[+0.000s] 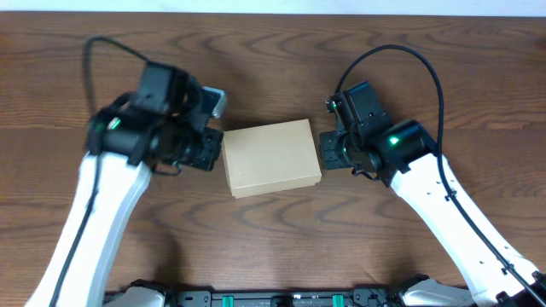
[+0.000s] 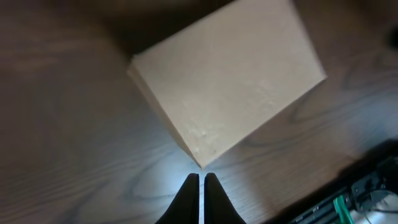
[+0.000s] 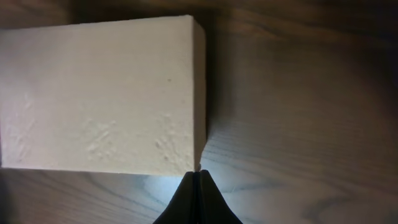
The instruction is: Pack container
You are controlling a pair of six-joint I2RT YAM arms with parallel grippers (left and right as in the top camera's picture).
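The container (image 1: pixel 271 157) is a tan cardboard box lying flat on the table with its lid closed. My left gripper (image 1: pixel 217 150) is at its left side, shut and empty. In the left wrist view its tips (image 2: pixel 201 178) sit just short of a box (image 2: pixel 227 74) corner. My right gripper (image 1: pixel 325 152) is at the box's right side, shut and empty. In the right wrist view its tips (image 3: pixel 198 173) are above the table and only line up with the near right corner of the box (image 3: pixel 102 93). No pens are in view.
The dark brown wooden table (image 1: pixel 273 51) surrounds the box. A black rail with green parts (image 1: pixel 281 298) runs along the front edge and shows at the lower right of the left wrist view (image 2: pixel 357 193).
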